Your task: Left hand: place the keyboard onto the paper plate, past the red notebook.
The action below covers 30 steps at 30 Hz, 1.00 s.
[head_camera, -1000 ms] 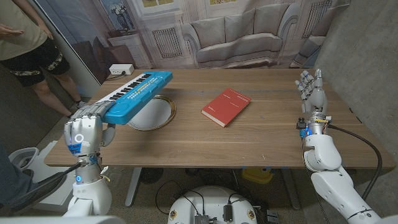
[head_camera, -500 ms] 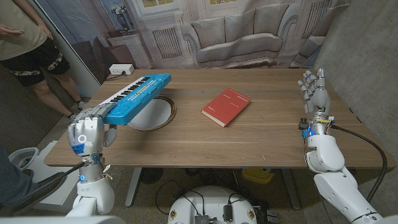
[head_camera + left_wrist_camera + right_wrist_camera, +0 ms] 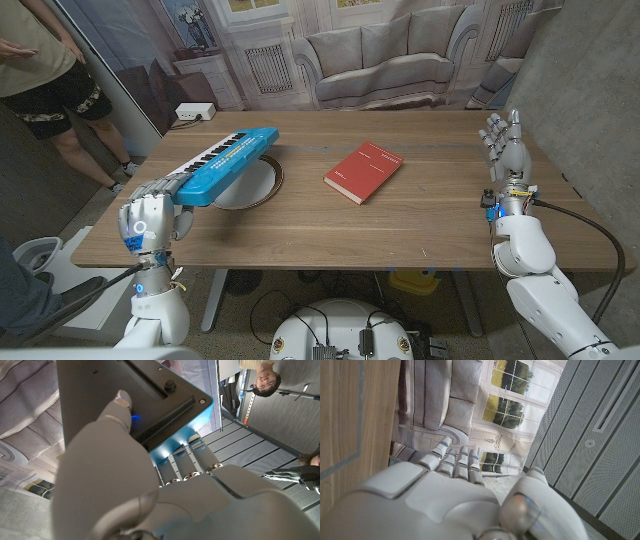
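The left hand [image 3: 152, 218] grips the near end of the blue keyboard [image 3: 226, 161]; in the left wrist view its fingers [image 3: 192, 457] wrap over the keyboard's blue edge [image 3: 187, 422] while the thumb presses on the dark underside. The keyboard is lifted off the table, tilted, with its near end in the hand at the table's left front corner and its far end raised over the paper plate [image 3: 246, 184]. Its body crosses above the plate's left part without touching it, as far as the head view shows. The plate lies flat on the wooden table [image 3: 400, 225], left of centre. The red notebook [image 3: 362, 171] lies closed on the table to the right of the plate, well apart from both plate and keyboard.

At the table's right edge the right hand [image 3: 504, 145] is held nearly level with its fingers straight, close together and pointing forward, holding nothing. A person [image 3: 45, 70] stands beyond the table's left corner.
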Each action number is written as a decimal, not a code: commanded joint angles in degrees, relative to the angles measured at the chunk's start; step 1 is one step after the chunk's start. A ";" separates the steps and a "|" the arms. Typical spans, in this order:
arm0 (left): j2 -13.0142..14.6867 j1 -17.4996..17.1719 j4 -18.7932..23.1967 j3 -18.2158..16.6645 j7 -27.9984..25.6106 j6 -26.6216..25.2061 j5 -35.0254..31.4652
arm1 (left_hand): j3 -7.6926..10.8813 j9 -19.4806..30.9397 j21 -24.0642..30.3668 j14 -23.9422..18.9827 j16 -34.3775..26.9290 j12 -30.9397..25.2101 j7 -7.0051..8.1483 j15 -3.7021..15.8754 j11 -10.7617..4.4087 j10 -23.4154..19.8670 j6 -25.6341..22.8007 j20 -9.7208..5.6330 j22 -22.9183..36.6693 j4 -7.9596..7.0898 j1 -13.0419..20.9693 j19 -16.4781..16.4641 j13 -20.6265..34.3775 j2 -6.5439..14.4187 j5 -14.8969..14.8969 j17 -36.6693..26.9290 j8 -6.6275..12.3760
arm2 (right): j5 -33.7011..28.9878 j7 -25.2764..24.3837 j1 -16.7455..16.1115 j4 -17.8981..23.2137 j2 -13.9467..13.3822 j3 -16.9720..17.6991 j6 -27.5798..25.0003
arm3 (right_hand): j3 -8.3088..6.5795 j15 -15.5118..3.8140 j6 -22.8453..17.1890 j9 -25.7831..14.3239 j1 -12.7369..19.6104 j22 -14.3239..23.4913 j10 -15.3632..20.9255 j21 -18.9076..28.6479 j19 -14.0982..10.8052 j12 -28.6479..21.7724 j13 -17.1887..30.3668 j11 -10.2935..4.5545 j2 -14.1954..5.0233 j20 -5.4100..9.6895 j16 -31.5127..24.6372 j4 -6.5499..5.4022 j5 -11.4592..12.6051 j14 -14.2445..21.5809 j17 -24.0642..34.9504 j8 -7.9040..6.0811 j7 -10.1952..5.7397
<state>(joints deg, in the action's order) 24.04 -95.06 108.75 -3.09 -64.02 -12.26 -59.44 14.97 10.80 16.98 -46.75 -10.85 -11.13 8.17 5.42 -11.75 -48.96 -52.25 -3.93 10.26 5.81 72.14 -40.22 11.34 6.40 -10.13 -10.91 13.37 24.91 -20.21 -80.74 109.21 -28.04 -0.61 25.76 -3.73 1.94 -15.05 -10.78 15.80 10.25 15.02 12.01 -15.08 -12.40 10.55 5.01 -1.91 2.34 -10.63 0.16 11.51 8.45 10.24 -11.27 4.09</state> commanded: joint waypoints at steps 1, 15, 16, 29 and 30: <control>-0.37 0.58 -1.65 0.25 0.02 -1.29 -1.75 | 2.25 0.23 -0.24 0.50 0.09 0.38 -0.21 7.10 0.17 0.42 -0.69 -5.08 0.32 -1.81 -0.74 0.68 0.08 0.80 -0.41 -0.10 -0.15 | -0.12 -0.19 0.20 -0.42 0.43 -0.66 -0.19 | 0.31 -0.15 -0.55 -0.31 0.31 0.33 0.19 -0.27 -0.45 0.15 0.17 -0.32 -0.35 0.39 0.01 -0.01 0.12 0.20 0.21 -0.11 -0.10; 0.37 2.37 -3.36 0.90 0.02 -3.25 -3.82 | 2.61 0.26 -0.70 1.61 0.16 0.50 -0.59 7.06 0.21 1.31 0.23 -4.85 0.43 -2.11 -0.98 1.71 0.11 1.35 -0.43 -0.17 -0.51 | -0.19 -0.67 -0.06 -0.29 0.58 -0.91 -0.35 | 0.37 -0.10 -0.55 -0.31 0.31 0.33 0.33 -0.28 -0.50 0.10 0.17 -0.27 -0.41 0.43 -0.01 0.03 0.12 0.25 0.21 -0.10 -0.05; 0.52 2.44 -3.41 1.03 0.02 -3.51 -3.86 | 2.67 0.26 -0.75 1.76 0.16 0.50 -0.59 7.05 0.20 1.42 0.43 -4.74 0.44 -2.12 -0.99 1.84 0.12 1.41 -0.43 -0.17 -0.59 | -0.23 -0.75 -0.10 -0.24 0.57 -0.91 -0.43 | 0.38 -0.09 -0.55 -0.31 0.31 0.33 0.33 -0.28 -0.50 0.10 0.17 -0.25 -0.41 0.41 0.00 0.03 0.12 0.22 0.21 -0.11 -0.06; 2.32 2.80 -3.91 3.14 0.02 -6.76 -6.06 | 2.98 0.31 -1.23 3.56 0.35 0.61 -0.72 6.95 0.27 2.72 1.56 -4.55 0.52 -2.29 -1.17 3.04 0.17 1.61 -0.37 -0.20 -0.90 | 0.20 -0.34 -0.26 -0.59 0.46 -1.10 -0.08 | 0.43 -0.16 -0.58 -0.31 0.29 0.33 0.29 -0.30 -0.50 0.12 0.17 -0.20 -0.47 0.41 -0.01 0.03 0.11 0.26 0.21 -0.11 -0.08; 2.34 2.76 -3.89 3.21 0.02 -6.73 -6.03 | 2.99 0.31 -1.26 3.65 0.36 0.60 -0.75 6.94 0.26 2.75 1.64 -4.54 0.52 -2.29 -1.18 3.13 0.17 1.60 -0.37 -0.20 -0.93 | 0.24 -0.29 -0.34 -0.60 0.46 -1.08 0.04 | 0.43 -0.16 -0.58 -0.31 0.29 0.33 0.27 -0.30 -0.50 0.13 0.17 -0.33 -0.47 0.41 0.00 0.03 0.11 0.25 0.21 -0.12 -0.08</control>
<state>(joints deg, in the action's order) 25.61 -92.52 105.22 -0.96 -64.00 -17.69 -64.49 15.12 10.85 15.98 -43.62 -10.42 -10.59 7.48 4.74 -11.46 -46.36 -50.88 -3.48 10.54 5.97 72.00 -37.39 11.32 6.26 -10.21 -10.91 12.49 24.80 -20.77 -80.78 108.80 -27.53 -1.57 25.41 -3.48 1.95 -15.05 -10.78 16.03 10.25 15.02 12.01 -15.08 -12.40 10.54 5.01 -2.13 2.33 -10.63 0.40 11.51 8.44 10.24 -11.27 4.09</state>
